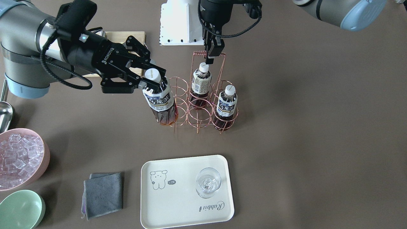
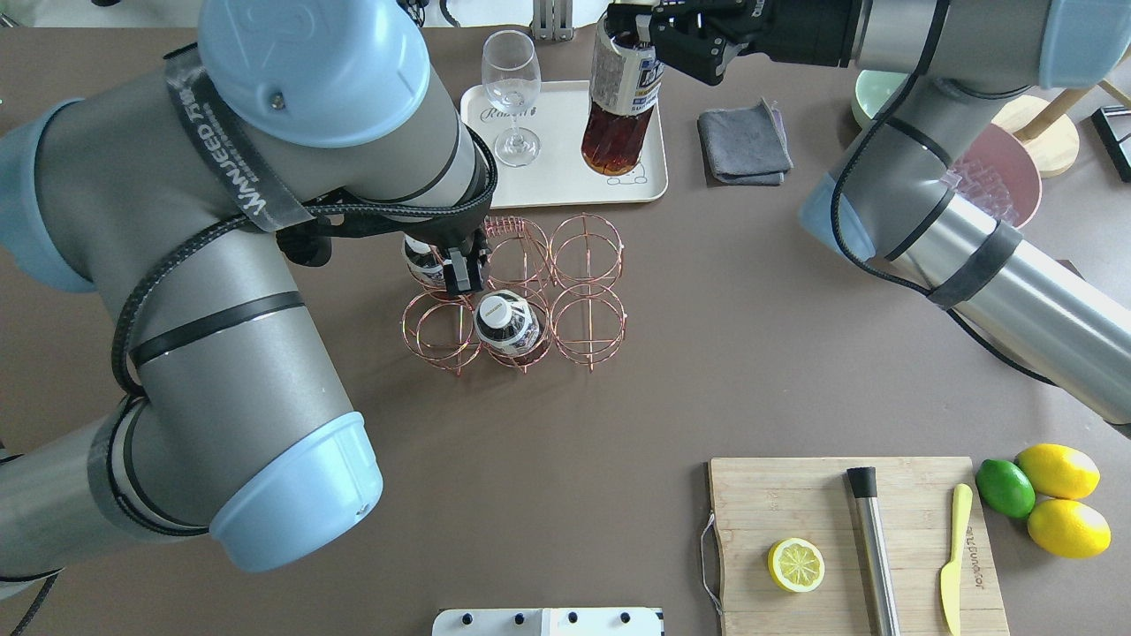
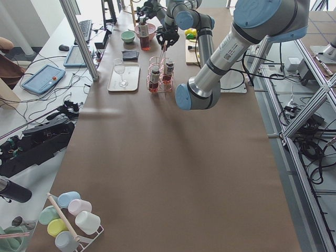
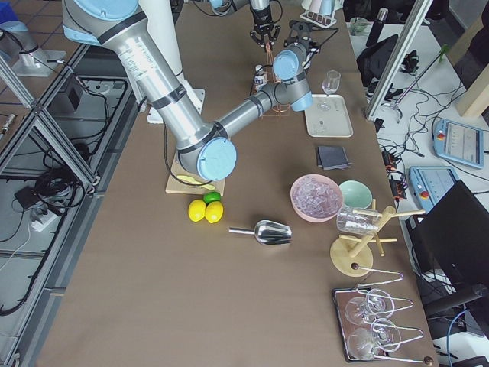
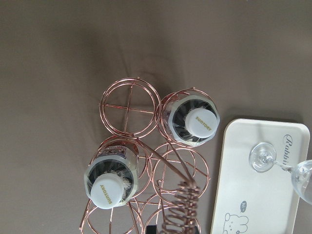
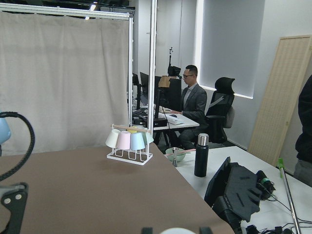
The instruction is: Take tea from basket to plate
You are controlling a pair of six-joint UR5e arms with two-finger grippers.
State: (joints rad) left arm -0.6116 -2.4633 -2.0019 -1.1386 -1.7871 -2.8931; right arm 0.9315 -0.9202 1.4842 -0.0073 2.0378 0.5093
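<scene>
My right gripper (image 1: 152, 79) is shut on the neck of a tea bottle (image 1: 160, 103) with a white cap, dark drink and blue-and-white label. It holds the bottle tilted in the air beside the copper wire basket (image 1: 187, 109). In the overhead view this bottle (image 2: 618, 115) shows over the cream plate (image 2: 565, 168). My left gripper (image 1: 211, 52) is shut on the basket's tall handle. Two more tea bottles (image 1: 200, 82) (image 1: 226, 105) stand in the basket's cells. The plate (image 1: 178, 203) carries a clear stemmed glass (image 1: 208, 183).
A folded grey cloth (image 1: 103, 194) lies beside the plate. A pink bowl of ice (image 1: 19, 159), a mint-green bowl (image 1: 20, 210) and a metal scoop (image 1: 4, 114) stand farther out. A wooden cutting board (image 2: 848, 539) with a lemon half sits near the robot.
</scene>
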